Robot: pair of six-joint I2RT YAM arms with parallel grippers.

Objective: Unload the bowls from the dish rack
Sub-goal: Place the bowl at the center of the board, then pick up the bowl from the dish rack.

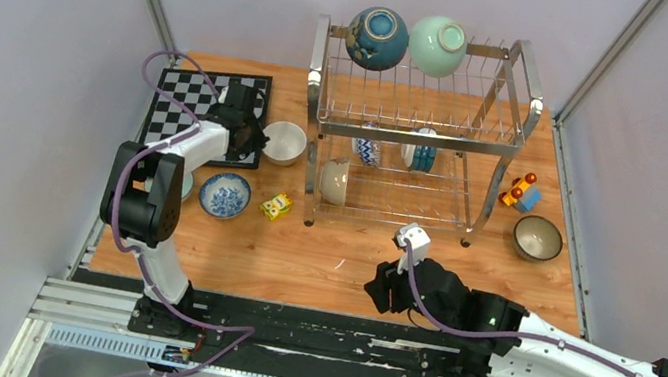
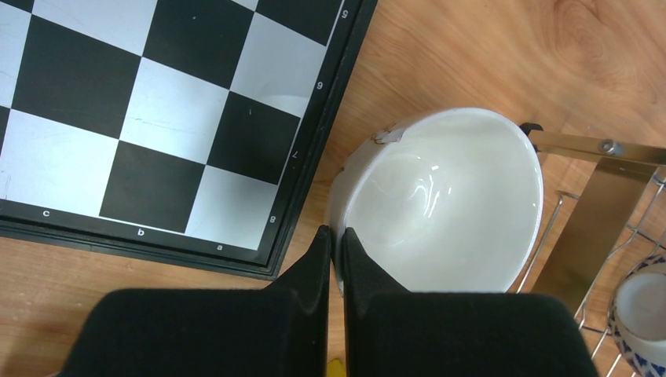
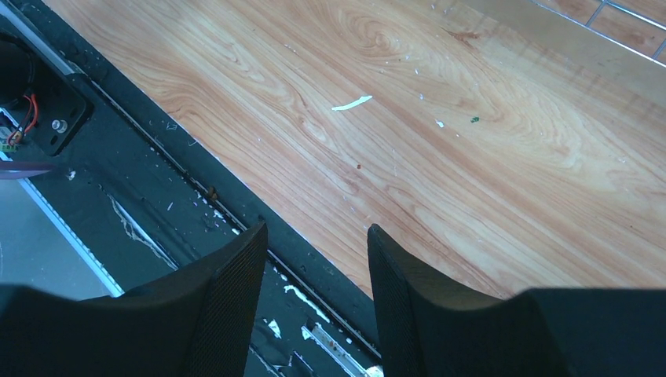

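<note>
Chessboard border reads c, b, a along one edge and 5, 6, 7, 8 up the other. Left gripper is clenched on the white bowl at its rim, just right of the board. Right gripper hangs released over the table at its near edge. The dish rack, far centre, carries a dark blue bowl and a mint green bowl on top; the lower-tier bowls are half hidden behind wires.

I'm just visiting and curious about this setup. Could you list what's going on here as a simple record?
Dish rack top tier: dark blue bowl, mint green bowl
Lower tier: patterned blue bowl, white-and-blue bowl, cream bowl
On table: white bowl, blue-patterned bowl, dark-rimmed bowl
Left gripper: shut on white bowl's rim
Right gripper: open, empty, over table's near edge
</note>
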